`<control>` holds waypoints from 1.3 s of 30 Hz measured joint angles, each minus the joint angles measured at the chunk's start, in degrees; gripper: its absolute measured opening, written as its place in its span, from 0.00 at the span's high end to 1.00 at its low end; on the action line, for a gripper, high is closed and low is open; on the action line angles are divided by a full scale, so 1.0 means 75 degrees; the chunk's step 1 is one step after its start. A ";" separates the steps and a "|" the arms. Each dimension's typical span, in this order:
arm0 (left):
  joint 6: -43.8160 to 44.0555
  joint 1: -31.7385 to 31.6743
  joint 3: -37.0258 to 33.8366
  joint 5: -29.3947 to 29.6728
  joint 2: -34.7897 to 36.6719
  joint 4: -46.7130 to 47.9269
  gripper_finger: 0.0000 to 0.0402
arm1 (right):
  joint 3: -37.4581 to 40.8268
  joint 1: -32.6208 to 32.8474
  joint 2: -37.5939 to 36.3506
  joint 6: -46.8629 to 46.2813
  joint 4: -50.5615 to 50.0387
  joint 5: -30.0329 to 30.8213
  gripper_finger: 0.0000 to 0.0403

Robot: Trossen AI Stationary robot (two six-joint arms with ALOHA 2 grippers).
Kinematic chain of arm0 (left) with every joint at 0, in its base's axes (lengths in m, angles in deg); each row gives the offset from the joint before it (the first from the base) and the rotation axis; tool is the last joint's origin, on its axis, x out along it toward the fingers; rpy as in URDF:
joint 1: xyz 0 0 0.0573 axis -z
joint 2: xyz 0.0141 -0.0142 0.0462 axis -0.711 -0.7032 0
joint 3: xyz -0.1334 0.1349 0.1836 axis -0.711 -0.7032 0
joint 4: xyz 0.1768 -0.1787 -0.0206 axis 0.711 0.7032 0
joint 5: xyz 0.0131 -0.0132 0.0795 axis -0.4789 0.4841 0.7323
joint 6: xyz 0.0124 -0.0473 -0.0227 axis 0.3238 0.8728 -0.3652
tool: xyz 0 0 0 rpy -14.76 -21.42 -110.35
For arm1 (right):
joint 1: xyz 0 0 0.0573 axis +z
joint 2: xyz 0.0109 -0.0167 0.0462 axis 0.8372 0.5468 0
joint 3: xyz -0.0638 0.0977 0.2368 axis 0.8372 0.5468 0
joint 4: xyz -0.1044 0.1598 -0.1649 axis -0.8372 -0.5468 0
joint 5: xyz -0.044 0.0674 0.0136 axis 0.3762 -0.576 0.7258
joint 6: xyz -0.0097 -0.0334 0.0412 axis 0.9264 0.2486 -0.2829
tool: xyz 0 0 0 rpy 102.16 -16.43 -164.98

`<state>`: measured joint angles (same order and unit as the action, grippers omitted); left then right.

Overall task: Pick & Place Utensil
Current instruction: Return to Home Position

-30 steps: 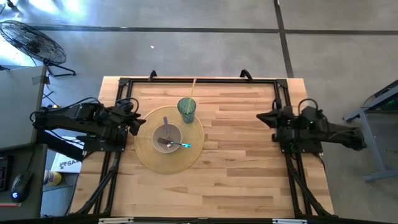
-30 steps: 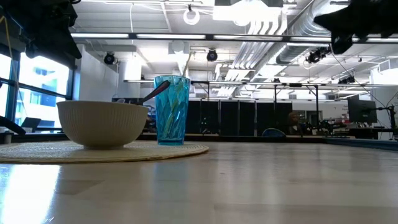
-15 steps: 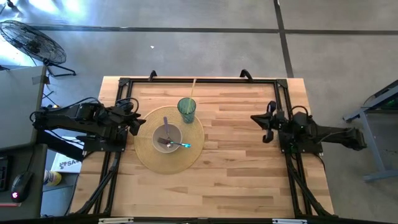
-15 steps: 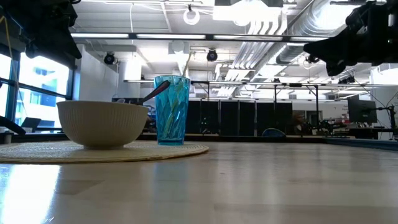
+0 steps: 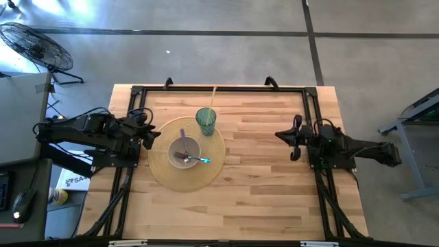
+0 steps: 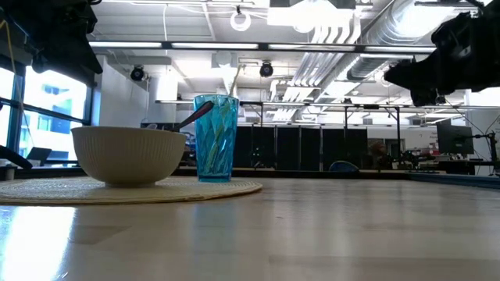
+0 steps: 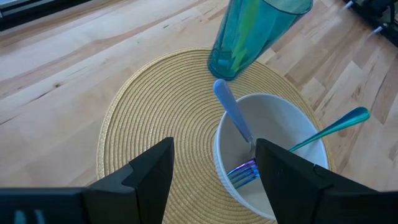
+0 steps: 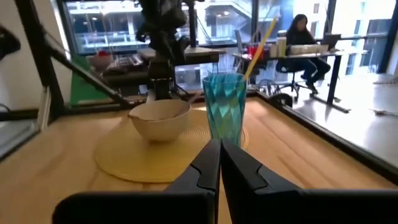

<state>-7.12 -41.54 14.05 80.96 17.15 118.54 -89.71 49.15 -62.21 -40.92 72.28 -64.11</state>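
Observation:
A white bowl (image 5: 184, 151) stands on a round woven placemat (image 5: 164, 171) left of the table's middle. In the bowl lie a purple-handled utensil (image 7: 231, 112) and a teal-handled fork (image 7: 333, 126), each handle leaning on the rim. A teal tumbler (image 5: 206, 121) with a yellow straw (image 5: 213, 96) stands on the mat's far side. My left gripper (image 7: 214, 147) hovers open at the mat's left edge, above it and pointing at the bowl (image 7: 273, 137). My right gripper (image 8: 219, 144) is shut in the air over the table's right part, pointing at the tumbler (image 8: 224, 106).
A black frame (image 5: 219, 88) runs along the table's far and side edges. Bare wood (image 5: 254, 178) lies between the mat and my right gripper (image 5: 285, 140). A floor fan (image 5: 38, 44) stands beyond the far left corner. A person (image 8: 301, 34) sits at a desk in the room behind.
My right gripper has moved a little toward the table's left, toward the mat, has sunk somewhat and has turned about its wrist. The left arm, the bowl, the utensils and the tumbler have stayed where they were.

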 joint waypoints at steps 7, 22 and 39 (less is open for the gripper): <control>0.0000 -0.0002 0.0000 0.0001 0.0001 -0.0003 0.45 | 0.0000 0.0000 0.0029 0.0976 -0.0027 -0.0119 0.97; -0.0003 -0.0001 0.0000 0.0000 0.0000 0.0000 0.45 | 0.0000 0.0000 0.0029 0.1209 -0.0036 -0.0131 0.97; 0.0312 -0.0001 0.0006 -0.0248 0.0020 -0.0807 0.45 | 0.0000 0.0000 0.0029 0.1243 -0.0041 -0.0131 0.97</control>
<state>-4.79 -41.55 14.09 79.10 17.31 112.49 -89.71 49.15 -61.99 -31.60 71.97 -65.09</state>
